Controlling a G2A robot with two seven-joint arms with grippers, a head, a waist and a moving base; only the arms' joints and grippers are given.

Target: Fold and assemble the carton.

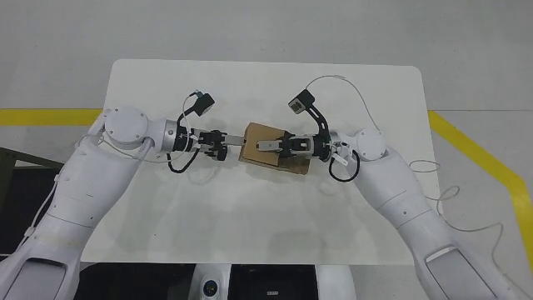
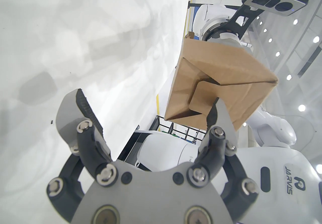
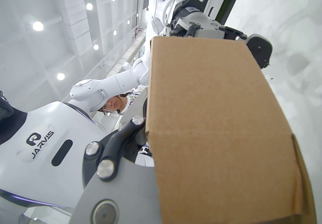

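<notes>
Out at the middle of the white table, ringed by grey floor and yellow tape, sits the brown carton, between both arms. The left gripper has its jaws spread wide, one fingertip touching the folded end flaps. The right gripper lies across the carton's top. It's shut, pinching the cardboard.

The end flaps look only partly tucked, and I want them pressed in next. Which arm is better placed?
Left, probably. The left tool is open with one finger against the end flaps of the carton. The right tool is shut on the carton, holding it above the table, so it is occupied.
</notes>
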